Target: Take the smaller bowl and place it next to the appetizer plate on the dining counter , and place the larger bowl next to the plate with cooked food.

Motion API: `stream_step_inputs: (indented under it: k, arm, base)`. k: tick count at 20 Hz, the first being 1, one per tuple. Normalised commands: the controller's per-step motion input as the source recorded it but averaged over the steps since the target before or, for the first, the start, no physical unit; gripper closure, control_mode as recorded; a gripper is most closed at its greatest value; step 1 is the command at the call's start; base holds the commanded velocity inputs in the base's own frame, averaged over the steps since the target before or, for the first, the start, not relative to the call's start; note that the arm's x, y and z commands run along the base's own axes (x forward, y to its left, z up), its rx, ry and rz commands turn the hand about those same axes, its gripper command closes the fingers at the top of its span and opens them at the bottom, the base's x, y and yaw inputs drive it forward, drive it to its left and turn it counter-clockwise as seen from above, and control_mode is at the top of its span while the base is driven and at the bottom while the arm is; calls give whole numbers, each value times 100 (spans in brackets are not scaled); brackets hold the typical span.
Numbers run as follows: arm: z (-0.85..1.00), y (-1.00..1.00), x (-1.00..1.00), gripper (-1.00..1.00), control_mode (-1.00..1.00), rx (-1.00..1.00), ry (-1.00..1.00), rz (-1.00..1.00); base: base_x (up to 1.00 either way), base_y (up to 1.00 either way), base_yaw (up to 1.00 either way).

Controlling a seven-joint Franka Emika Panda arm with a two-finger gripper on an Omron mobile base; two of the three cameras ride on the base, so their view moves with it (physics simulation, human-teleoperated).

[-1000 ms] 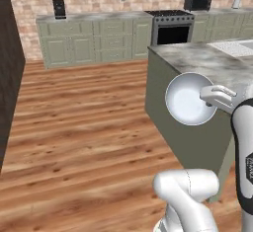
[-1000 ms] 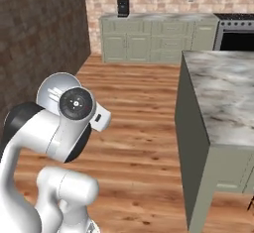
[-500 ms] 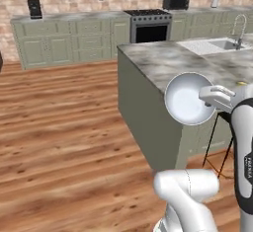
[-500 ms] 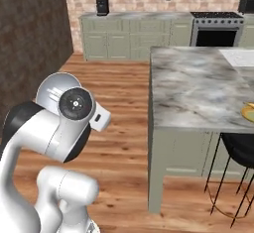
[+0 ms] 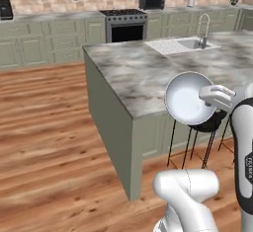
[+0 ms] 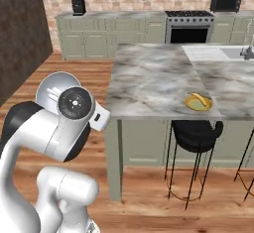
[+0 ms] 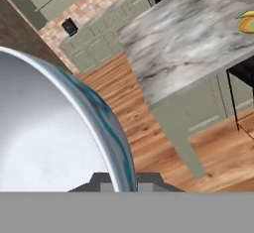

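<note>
Smaller bowl [image 5: 188, 99] held up in the air on edge, its pale inside facing the left base camera. It sits off the near edge of the dining surface [image 5: 148, 73], above the black stools [image 5: 207, 127]. Tool [image 5: 217, 97] is clamped narrow on the bowl's rim at its right side; the white hand reaches in from the right.

Hand view: bowl [image 7: 54, 133] looms close at left, blue-patterned outer wall curving down to the dark fingertips [image 7: 144, 180] at the bottom, rim pinched between them. Beyond it, wood floor and the corner of the marble surface [image 7: 188, 43].

Right base view: appetizer plate [image 6: 199, 102], small and yellow with a curved yellow piece on it, lies near the front edge of the marble surface [image 6: 154, 78], above a black stool [image 6: 196, 133]. Sink and faucet [image 5: 202, 28] are set in the far part of the top. Stove [image 5: 126, 26] and sage cabinets stand along the brick wall behind.
</note>
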Motion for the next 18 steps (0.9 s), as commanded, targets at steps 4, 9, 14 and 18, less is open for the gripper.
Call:
stream_step_inputs:
  k: [4, 9, 14, 18]
  arm:
    - [0, 0, 0, 100, 100, 0, 0, 0]
    - [0, 0, 0, 100, 100, 0, 0, 0]
    - [0, 0, 0, 100, 100, 0, 0, 0]
    - [0, 0, 0, 100, 100, 0, 0, 0]
  base:
    - [10, -100, -13]
    - [41, -100, -5]
    - [31, -100, -2]
    - [30, -98, 0]
